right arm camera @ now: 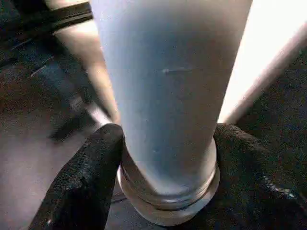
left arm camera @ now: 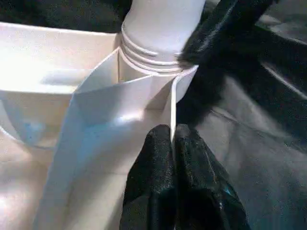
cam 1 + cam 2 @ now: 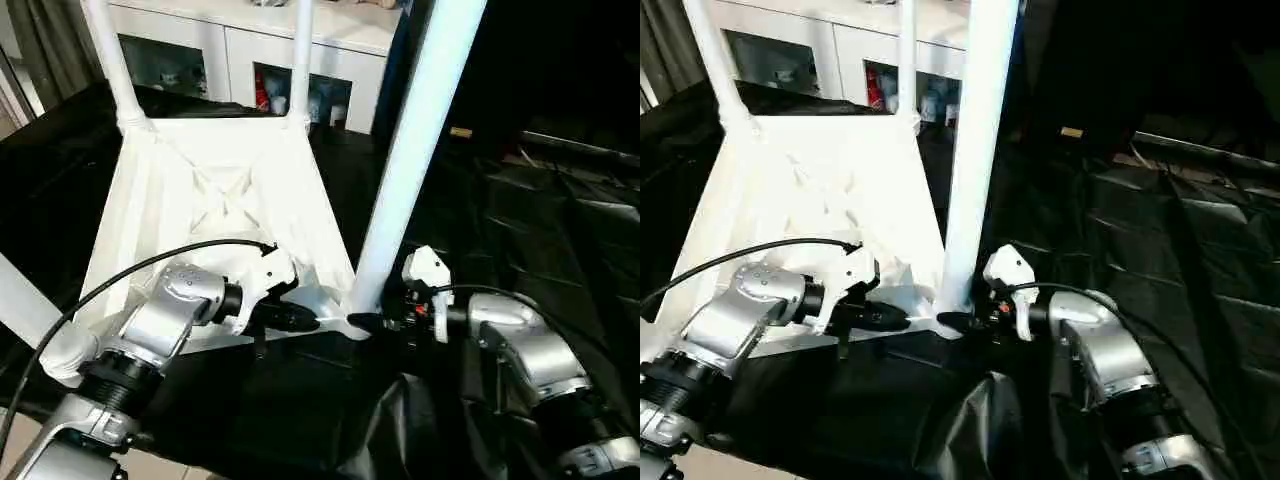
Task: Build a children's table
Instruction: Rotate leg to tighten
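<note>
Now, from the head views, the upturned table top (image 3: pixel 225 215) lies on black sheeting (image 3: pixel 540 230), and the near-right leg (image 3: pixel 415 150) stands in its corner socket at five o'clock. At the left wrist, the left claw (image 2: pixel 171 143) pinches the top's rim; hold it firm. At the right wrist, the right claw (image 1: pixel 165 158) clamps the leg's base; move the leg and top together across the sheeting.

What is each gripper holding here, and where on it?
Left gripper pinches a thin rib of the tabletop by the corner socket. Right gripper clasps the leg just above its base.
</note>
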Robot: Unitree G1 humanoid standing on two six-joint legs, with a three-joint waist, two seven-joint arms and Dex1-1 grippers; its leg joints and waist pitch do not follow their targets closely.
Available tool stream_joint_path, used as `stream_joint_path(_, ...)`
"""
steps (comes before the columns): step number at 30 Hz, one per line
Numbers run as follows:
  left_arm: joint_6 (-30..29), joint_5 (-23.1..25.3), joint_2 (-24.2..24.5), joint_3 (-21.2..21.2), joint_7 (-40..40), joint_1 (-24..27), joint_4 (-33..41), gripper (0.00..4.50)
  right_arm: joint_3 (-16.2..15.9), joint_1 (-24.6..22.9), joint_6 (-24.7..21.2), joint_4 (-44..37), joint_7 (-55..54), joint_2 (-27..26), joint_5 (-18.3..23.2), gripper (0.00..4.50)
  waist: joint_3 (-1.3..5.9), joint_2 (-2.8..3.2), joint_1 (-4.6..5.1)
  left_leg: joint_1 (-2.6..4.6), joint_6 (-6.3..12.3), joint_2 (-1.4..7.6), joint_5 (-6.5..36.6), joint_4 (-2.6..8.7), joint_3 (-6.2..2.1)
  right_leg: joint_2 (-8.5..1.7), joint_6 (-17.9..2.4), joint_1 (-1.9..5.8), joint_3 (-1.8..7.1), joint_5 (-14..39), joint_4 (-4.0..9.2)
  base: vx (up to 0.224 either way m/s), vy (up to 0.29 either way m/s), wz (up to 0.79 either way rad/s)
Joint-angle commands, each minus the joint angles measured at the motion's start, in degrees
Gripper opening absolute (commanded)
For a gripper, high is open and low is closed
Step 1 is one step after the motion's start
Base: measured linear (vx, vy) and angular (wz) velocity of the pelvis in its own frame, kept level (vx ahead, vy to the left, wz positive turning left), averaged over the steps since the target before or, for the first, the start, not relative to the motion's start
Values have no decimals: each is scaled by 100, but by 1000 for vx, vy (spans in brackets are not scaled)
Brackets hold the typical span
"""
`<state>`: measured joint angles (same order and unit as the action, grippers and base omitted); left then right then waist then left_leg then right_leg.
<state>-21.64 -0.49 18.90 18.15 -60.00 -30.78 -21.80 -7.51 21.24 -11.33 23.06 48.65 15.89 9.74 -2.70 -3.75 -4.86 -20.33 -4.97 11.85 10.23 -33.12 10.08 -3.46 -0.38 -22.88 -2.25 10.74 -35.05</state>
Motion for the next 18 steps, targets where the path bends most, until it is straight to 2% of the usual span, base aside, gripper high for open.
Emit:
stream_joint_path(1, -147, 80, -286, -152, 795, -65, -329, 0, 86, 8, -200, 200, -648, -202, -102, 270, 285, -34, 6, 35, -67, 109, 1322, 390, -22, -410, -871, 230, 204, 1992, 481, 0, 0, 0)
stream_joint_path(2, -226, 100, -466, -166, 1013, -127, -425, 0, 216, 17, -297, 232, -991, -371, -52, 270, 293, -33, 2, 20, -78, 107, 1307, 397, -35, -416, -824, 244, 198, 2033, 484, 0, 0, 0)
stream_joint_path(3, -276, 109, -578, -175, 1144, -162, -480, 0, 294, 20, -363, 243, -1203, -480, -17, 270, 282, -40, 6, 43, -59, 108, 1380, 392, -23, -411, -749, 210, 207, 2130, 517, 0, 0, 0)
stream_joint_path(4, -298, 155, -745, -169, 1365, -226, -577, 0, 314, 16, -419, 247, -1434, -600, -45, 270, 282, -40, 6, 43, -59, 108, 1380, 392, -23, -411, -749, 210, 207, 2130, 517, 0, 0, 0)
stream_joint_path(6, -328, 223, -963, -130, 1644, -318, -716, 0, 286, 0, -434, 243, -1750, -760, -157, 270, 293, -36, -11, 53, -48, 109, 1383, 393, -28, -412, -689, 196, 211, 2182, 539, 0, 0, 0)
stream_joint_path(7, -297, 291, -1127, -103, 1870, -395, -835, 0, 236, -20, -434, 224, -1943, -894, -249, 270, 297, -12, -11, 42, -56, 109, 1335, 398, -29, -405, -696, 203, 213, 2051, 525, 0, 0, 0)
stream_joint_path(9, -100, 394, -1387, -85, 2173, -528, -1047, 0, 71, -57, -341, 129, -2113, -1114, -427, 270, 303, -9, -23, 49, -59, 96, 1348, 392, -24, -395, -677, 199, 214, 1927, 531, 0, 0, 0)
stream_joint_path(11, -86, 386, -1405, -67, 2123, -540, -1047, 0, -9, -77, -217, 70, -2027, -1133, -459, 270, 302, -12, -24, 35, -32, 98, 1380, 401, -33, -405, -670, 217, 212, 1943, 527, 0, 0, 0)
stream_joint_path(12, -115, 381, -1352, -44, 2013, -532, -1001, 0, -82, -98, -64, -36, -1856, -1094, -457, 270, 310, 5, -32, 43, -3, 103, 1390, 399, -32, -406, -681, 209, 214, 1897, 525, 0, 0, 0)
stream_joint_path(14, -100, 385, -1225, -15, 1852, -505, -937, 0, -34, -103, 36, -135, -1626, -1036, -309, 270, 316, 0, -34, 31, 30, 102, 1370, 396, -31, -406, -710, 221, 214, 1786, 518, 0, 0, 0)
stream_joint_path(16, -87, 369, -1115, -21, 1711, -489, -897, 0, 99, -68, -66, -190, -1409, -987, -67, 320, 323, -6, -38, 16, 80, 105, 1253, 397, -30, -403, -775, 239, 211, 1556, 487, 0, 0, 0)
stream_joint_path(17, -16, 364, -1061, -5, 1612, -468, -860, 0, 138, -53, -112, -214, -1304, -948, 19, 320, 329, -5, -38, 16, 95, 106, 1235, 391, -27, -402, -798, 241, 210, 1489, 478, 0, 0, 0)
stream_joint_path(18, 64, 337, -969, 9, 1441, -419, -773, 0, 146, -28, -162, -251, -1082, -828, 97, 341, 318, -14, -38, 6, 131, 107, 1238, 396, -26, -394, -808, 248, 209, 1453, 480, 0, 0, 0)
